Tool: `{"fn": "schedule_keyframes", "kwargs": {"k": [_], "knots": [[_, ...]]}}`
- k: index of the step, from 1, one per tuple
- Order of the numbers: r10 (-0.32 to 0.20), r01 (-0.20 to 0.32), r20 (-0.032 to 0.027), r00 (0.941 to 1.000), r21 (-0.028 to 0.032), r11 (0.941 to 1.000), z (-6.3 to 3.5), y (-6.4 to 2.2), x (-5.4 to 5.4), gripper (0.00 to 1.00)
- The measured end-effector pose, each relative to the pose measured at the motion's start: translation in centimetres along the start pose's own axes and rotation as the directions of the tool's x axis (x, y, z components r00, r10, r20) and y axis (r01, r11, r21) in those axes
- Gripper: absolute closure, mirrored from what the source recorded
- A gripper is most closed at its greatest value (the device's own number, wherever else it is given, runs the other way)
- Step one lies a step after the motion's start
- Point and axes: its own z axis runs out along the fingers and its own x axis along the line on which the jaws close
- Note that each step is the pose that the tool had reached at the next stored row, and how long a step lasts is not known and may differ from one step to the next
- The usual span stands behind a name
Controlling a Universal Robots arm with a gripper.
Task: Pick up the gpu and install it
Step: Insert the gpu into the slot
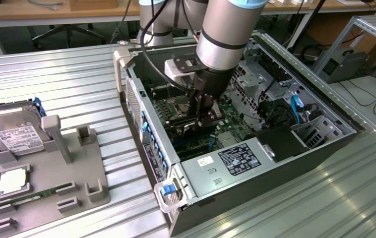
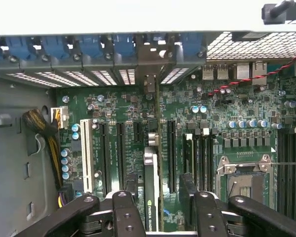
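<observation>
The gripper [image 1: 205, 115] [image 2: 160, 183] is down inside the open computer case [image 1: 294, 64]. Its two black fingers [image 2: 126, 212] stand one on each side of the gpu [image 2: 152, 197]. The fingers are a little way apart. In the wrist view some green board shows between the card and the finger on one side, so they do not look pressed tight on it.

The gpu stands on its thin edge on the green motherboard [image 2: 123, 108], in line with the long black slots. Its far end reaches the back wall of the case, by the blue clips [image 2: 89, 47].

Near the card is a square chip socket [image 2: 244, 182] with nothing in it. A bunch of yellow and black wires [image 2: 47, 133] hangs at the side of the board.

Outside the case, on the exterior view's left, a grey tray [image 1: 82, 168] sits on the metal table [image 1: 55, 79]. It holds a silver hard drive [image 1: 16, 131], a green memory stick [image 1: 32, 196] and a square chip [image 1: 13, 181].
</observation>
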Motion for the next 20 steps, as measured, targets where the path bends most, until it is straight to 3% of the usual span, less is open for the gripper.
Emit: {"fn": "schedule_keyframes", "kwargs": {"k": [8,20], "knots": [[-0.023,0.023,-0.0003,0.9997,-0.0009,0.9997,1.03,-0.03,0.11,0.53],[-0.024,0.024,0.0001,0.9997,-0.0009,0.9997,1.05,-0.03,0.25,0.53]]}}
